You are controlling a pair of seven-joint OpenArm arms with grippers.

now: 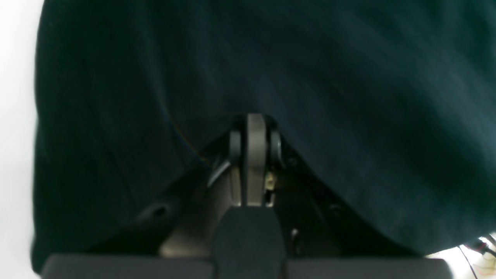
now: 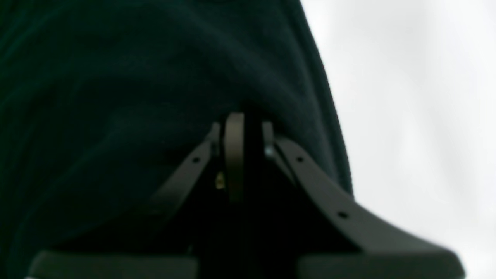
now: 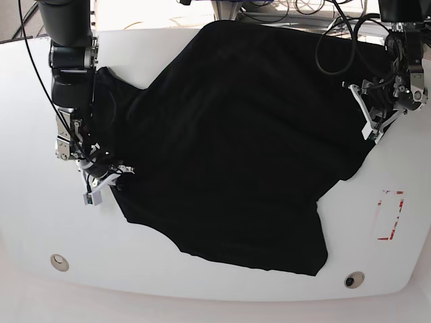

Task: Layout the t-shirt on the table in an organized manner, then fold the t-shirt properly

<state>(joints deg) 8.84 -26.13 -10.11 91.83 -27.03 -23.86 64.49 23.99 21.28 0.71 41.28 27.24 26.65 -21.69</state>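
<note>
The black t-shirt (image 3: 236, 134) lies spread, tilted and wrinkled, over the middle of the white table (image 3: 202, 296). My right gripper (image 3: 111, 173) is at the shirt's left edge in the base view. In the right wrist view its jaws (image 2: 244, 120) are nearly together, pinching the dark cloth (image 2: 116, 77) beside bare table (image 2: 407, 97). My left gripper (image 3: 369, 121) sits at the shirt's right edge. In the left wrist view it (image 1: 254, 120) is shut with the cloth (image 1: 310, 77) draped from its tips, and a strip of table (image 1: 15, 116) shows at the left.
A red dashed rectangle (image 3: 389, 215) is marked on the table near the right edge. Two small round holes (image 3: 59, 262) (image 3: 353, 279) sit near the front edge. Cables (image 3: 337, 40) hang at the back right by the left arm.
</note>
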